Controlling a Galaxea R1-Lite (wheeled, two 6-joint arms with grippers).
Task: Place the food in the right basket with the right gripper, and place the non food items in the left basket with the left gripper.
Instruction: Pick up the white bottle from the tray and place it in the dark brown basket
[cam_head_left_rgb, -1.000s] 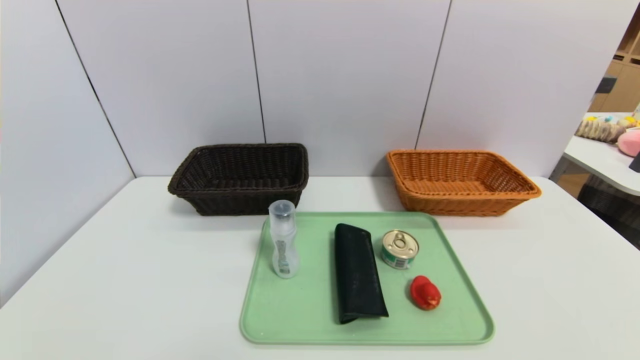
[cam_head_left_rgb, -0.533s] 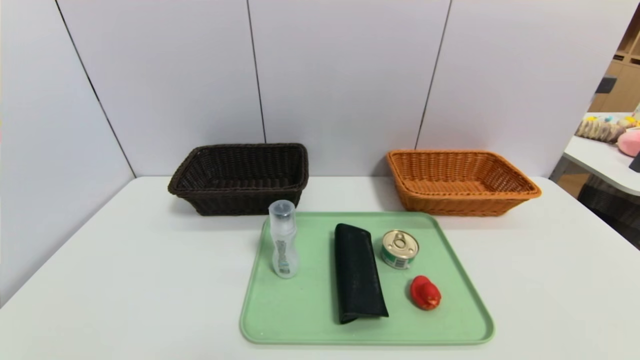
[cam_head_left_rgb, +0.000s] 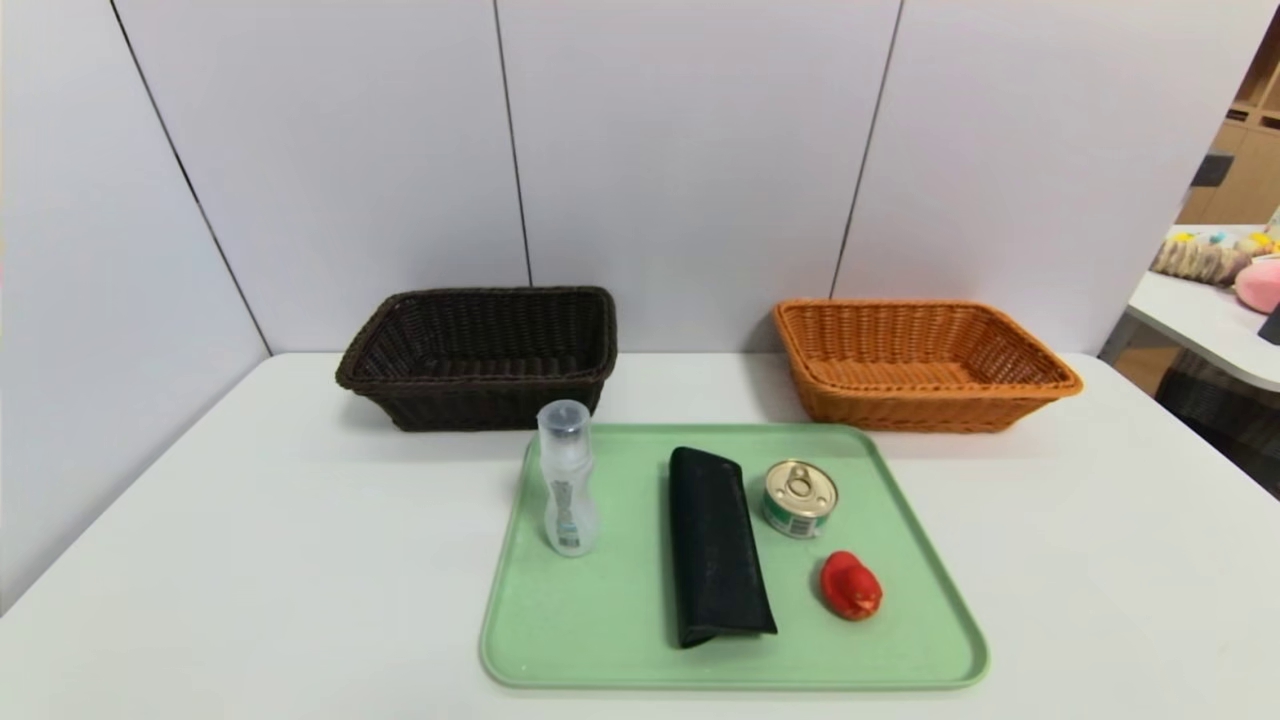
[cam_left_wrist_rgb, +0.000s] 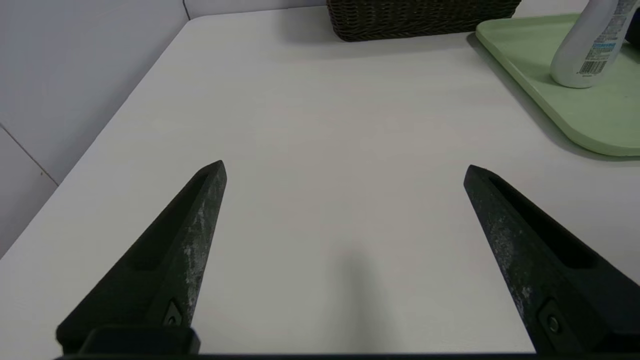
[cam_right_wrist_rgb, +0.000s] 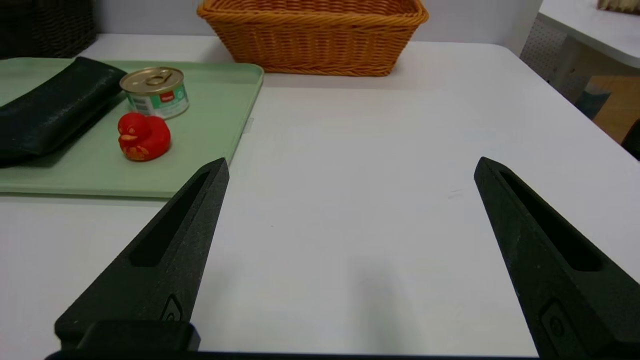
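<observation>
Nothing has been sorted yet, as far as I can judge: the white table (cam_head_left_rgb: 250, 560) carries both baskets at its far edge, the dark brown left basket (cam_head_left_rgb: 480, 355) and the orange-tan right basket (cam_head_left_rgb: 920, 362), and neither shows anything inside. Nearer me sits the green tray (cam_head_left_rgb: 600, 630) with all four items on it. The long black case (cam_head_left_rgb: 715, 545) lies down the middle; the translucent bottle (cam_head_left_rgb: 566, 478) stands upright on its left part, nearest the dark basket. Right of the case sits the tin can (cam_head_left_rgb: 799, 497), the only food, with the small red duck (cam_head_left_rgb: 851, 586) just in front of it, close but apart.

Both arms hang back off the tray. The left gripper (cam_left_wrist_rgb: 345, 170) hovers over bare table with jaws spread wide and empty; the right gripper (cam_right_wrist_rgb: 350, 167) likewise, wide and empty, to the tray's right.

So the first pick is the step in hand. For the can, the right gripper must swing in over the tray, straddle the tin without nudging the duck, then carry it back to the orange basket.
</observation>
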